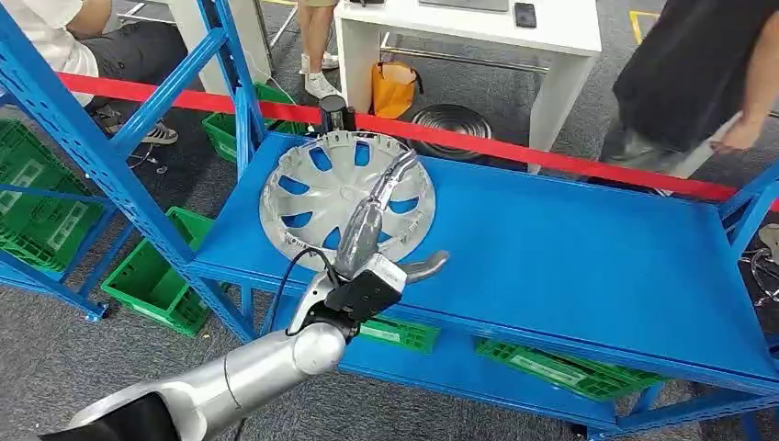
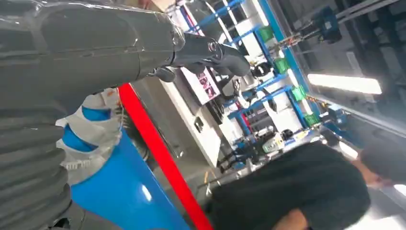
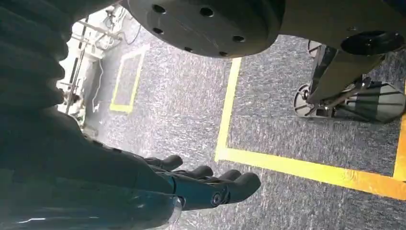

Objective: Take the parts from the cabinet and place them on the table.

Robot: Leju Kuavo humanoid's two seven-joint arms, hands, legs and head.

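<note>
Your left hand (image 1: 381,220) hovers over the silver wheel cover (image 1: 317,188) on the blue shelf (image 1: 570,248), fingers spread, holding nothing; your right hand (image 3: 210,184) hangs empty, fingers loosely extended.

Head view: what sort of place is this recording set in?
Probably a workshop or factory test floor, staged for parts handling: blue steel shelving carrying a silver wheel cover, green plastic crates underneath, and a red barrier tape with people standing behind it.

Hubcap (image 1: 344,197) on shelf (image 1: 570,266), left end — crates (image 1: 551,367) below.
</note>
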